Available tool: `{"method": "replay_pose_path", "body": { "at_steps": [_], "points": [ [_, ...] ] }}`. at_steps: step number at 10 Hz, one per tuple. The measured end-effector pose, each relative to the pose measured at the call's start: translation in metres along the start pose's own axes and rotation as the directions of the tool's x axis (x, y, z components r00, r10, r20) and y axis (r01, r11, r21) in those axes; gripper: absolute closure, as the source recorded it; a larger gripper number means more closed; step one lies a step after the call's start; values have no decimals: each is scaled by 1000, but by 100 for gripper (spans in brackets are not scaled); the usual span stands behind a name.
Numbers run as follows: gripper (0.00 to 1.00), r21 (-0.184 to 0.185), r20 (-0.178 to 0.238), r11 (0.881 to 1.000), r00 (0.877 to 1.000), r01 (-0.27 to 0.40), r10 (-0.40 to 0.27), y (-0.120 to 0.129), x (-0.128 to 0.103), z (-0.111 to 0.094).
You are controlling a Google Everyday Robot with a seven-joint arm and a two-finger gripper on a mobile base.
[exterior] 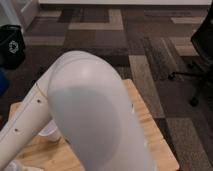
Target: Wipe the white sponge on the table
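— Where's the claw?
— Hidden behind that big white arm (95,115); I can't tell its state.
— And the white sponge?
— Out of sight. Only the wooden surface (150,135) and a white cup (50,132) show.

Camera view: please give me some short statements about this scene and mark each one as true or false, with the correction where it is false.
1. The robot's large white arm covers much of the light wooden table. True.
2. The gripper hangs in plain view above the table. False: the gripper is out of view; the arm leaves the picture at the lower left.
3. A black bin stands on the floor at the left. True.
4. The floor is bare wood. False: it is patterned carpet.
5. The white sponge lies on the table's right side. False: no white sponge shows there.
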Motion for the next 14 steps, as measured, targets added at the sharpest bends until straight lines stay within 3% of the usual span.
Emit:
{"method": "replay_pose_path", "body": {
  "at_steps": [4, 6, 8, 10, 12, 14],
  "points": [
    [100, -9, -8, 1000, 1000, 2, -2, 3, 1, 6],
    [100, -56, -12, 998, 1000, 10, -10, 22, -2, 24],
    [100, -71, -9, 997, 1000, 13, -14, 29, -6, 34],
    [100, -65, -5, 998, 1000, 9, -9, 27, -6, 35],
    [100, -32, 3, 999, 1000, -5, 5, 16, -3, 28],
    [100, 7, -21, 999, 999, -44, 44, -8, 17, 29]
  ]
}}
